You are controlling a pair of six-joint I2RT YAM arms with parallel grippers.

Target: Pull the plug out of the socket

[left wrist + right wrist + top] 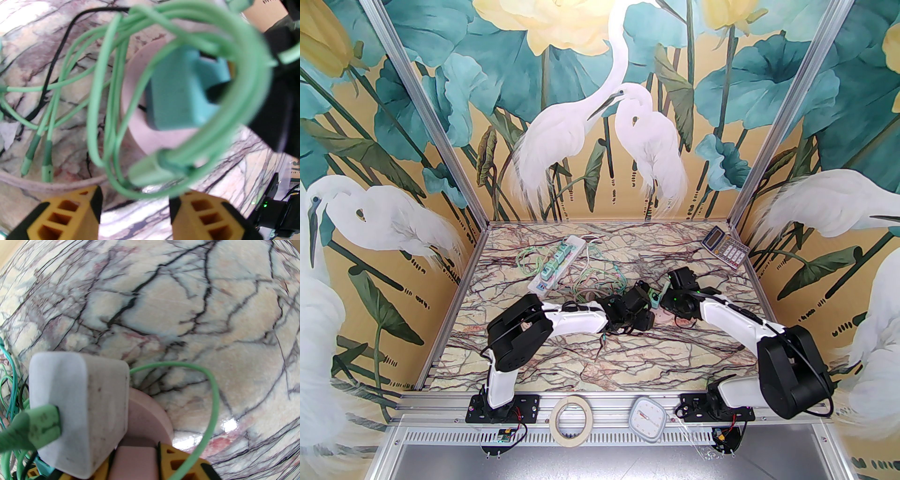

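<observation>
Marble-patterned table (600,356) sits inside an enclosure whose walls carry a heron and lotus mural. At the back left lies a white power strip (557,263) with several teal plugs seated in a row. A calculator (724,247) lies at the back right corner. On the near rail, between the arm bases, rest a tape roll (554,420) and a white square dial (646,418).

Both arms reach inward and meet near the table centre, well apart from the power strip.

Plug: a teal block (178,93) with a pale end face, off the strip, located between the two grippers above the marble. A green cable (110,70) enters its pale face and loops loosely around it. A pink piece (150,418) lies against the plug; its nature cannot be determined.

Left gripper (134,199): the yellow fingers (70,211) stand apart with bare marble between them. Nothing is gripped; the plug and cable loops hang just beyond the fingertips.

Right gripper (668,300): its yellow fingers (185,465) sit at the plug and pink piece, one each side. Whether they clamp the plug cannot be told.
</observation>
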